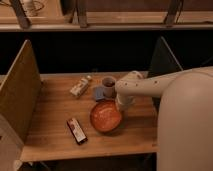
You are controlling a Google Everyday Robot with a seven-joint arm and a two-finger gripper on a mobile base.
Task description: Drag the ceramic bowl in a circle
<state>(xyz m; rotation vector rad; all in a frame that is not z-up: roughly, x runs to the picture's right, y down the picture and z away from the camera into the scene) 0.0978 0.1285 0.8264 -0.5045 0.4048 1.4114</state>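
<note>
The ceramic bowl (pixel 106 115) lies flat on the wooden table (pixel 55 107), a little right of the frame's centre and toward the lower half. Its right rim is met by the gripper (pixel 123 104), which comes down from the pale arm (pixel 150 86) at the right of the frame; the contact is at the bowl's upper-right edge. Whether the rim is pinched or only pressed cannot be told, since the gripper's end is hidden behind the wrist.

Several risks can be judged from this layout. A dark flat packet (pixel 76 130) lies just to the lower left of the bowl, so it could be struck and pushed toward the table's front edge if the circle is swept wide on that side. A small white mug (pixel 108 83) stands just above the bowl, with a blue item (pixel 98 92) beside it; either could be knocked if the arc is carried upward. A small carton (pixel 80 86) lies further to the upper left and is less exposed. A hold on a glazed rim could slip, and the bowl could be tipped if it is lifted unevenly.
</note>
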